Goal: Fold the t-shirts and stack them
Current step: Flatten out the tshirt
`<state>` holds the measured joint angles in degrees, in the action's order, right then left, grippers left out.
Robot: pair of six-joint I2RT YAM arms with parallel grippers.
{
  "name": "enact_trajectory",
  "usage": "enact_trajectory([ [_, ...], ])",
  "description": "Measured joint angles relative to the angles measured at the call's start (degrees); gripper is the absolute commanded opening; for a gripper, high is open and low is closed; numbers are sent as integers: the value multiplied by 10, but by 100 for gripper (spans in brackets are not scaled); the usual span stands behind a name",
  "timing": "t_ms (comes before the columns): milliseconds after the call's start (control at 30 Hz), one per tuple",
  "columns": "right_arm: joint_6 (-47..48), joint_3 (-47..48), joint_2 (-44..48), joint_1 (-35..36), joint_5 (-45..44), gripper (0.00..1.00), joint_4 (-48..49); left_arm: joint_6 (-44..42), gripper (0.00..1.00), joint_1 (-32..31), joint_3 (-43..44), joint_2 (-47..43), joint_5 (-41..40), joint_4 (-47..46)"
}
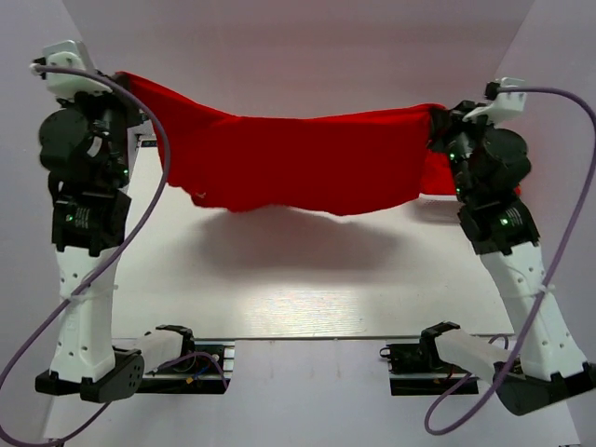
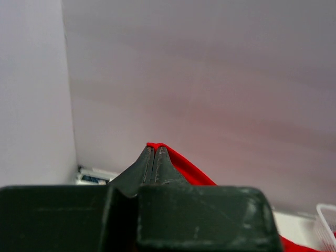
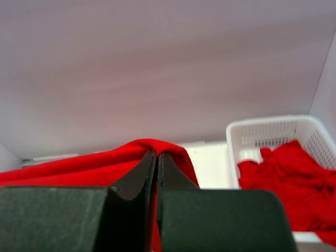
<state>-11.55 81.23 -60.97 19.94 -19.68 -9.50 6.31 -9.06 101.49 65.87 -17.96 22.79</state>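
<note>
The red t-shirt [image 1: 298,172] is hanging above the desk [image 1: 307,298], stretching from ten to two o'clock in the top view and sagging in the middle: light, limp cloth, probably best held by bunched corners. The left gripper [image 2: 154,153] is clamping one end and the right gripper [image 3: 156,156] the other. At three o'clock in the right wrist view, more shirts [image 3: 294,173] are lying in a white basket [image 3: 273,126]
</note>
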Motion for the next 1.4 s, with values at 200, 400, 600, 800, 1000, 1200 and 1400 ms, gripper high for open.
enact_trajectory([
  [200, 21, 48, 51, 0, 24, 0, -12, -50, 0, -2, 98, -15, 2, 2],
  [400, 29, 94, 89, 0, 76, 0, -42, -82, 0, -2, 220, -28, 50, 13],
  [600, 30, 95, 139, 0, 107, 0, -61, -95, 0, -1, 282, -62, 97, 16],
  [800, 30, 88, 173, 0, 124, 0, -56, -99, 0, -1, 284, -73, 111, 14],
  [1000, 23, 13, 158, 0, 92, 0, -17, -99, 0, -1, 212, -50, 106, -8],
  [1200, -3, -66, 22, 0, 14, 0, 36, -84, 0, 0, 100, 80, 63, -62],
  [1400, -26, -73, -239, -11, -14, 0, 82, -78, 0, 2, 23, 327, 39, -115],
])
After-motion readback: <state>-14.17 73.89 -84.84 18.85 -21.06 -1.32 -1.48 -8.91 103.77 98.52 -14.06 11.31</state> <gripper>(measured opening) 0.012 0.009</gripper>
